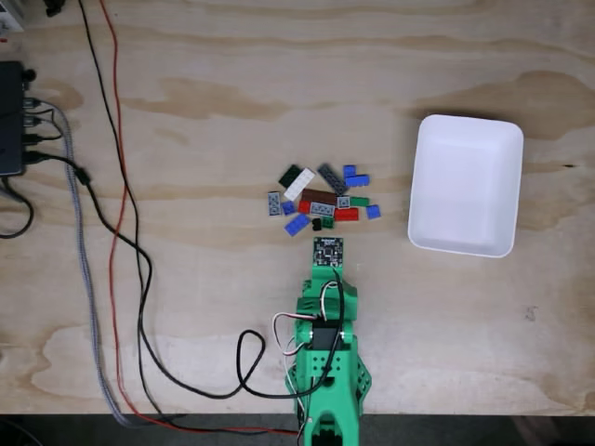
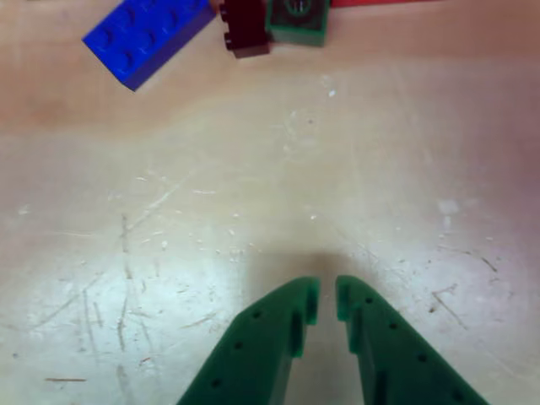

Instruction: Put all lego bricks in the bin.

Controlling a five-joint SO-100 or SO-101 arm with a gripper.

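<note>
In the fixed view the lego bricks (image 1: 321,200) lie in a loose pile at the table's middle, in blue, green, red, grey, brown, black and white. The bin (image 1: 465,184), a shallow white tray, stands empty to their right. The green arm (image 1: 323,362) reaches in from the bottom edge, and its small circuit board (image 1: 327,249) sits just below the pile. In the other view my gripper (image 2: 327,297) hovers over bare wood, shut with nothing between its fingers. A blue brick (image 2: 148,38), a dark brick (image 2: 246,25) and a green brick (image 2: 297,21) lie just ahead of it.
Black, red and grey braided cables (image 1: 121,232) run down the table's left side, some of them from a black box (image 1: 11,116) at the left edge. One black cable loops to the arm's wrist. The table's front edge (image 1: 186,415) is at the bottom.
</note>
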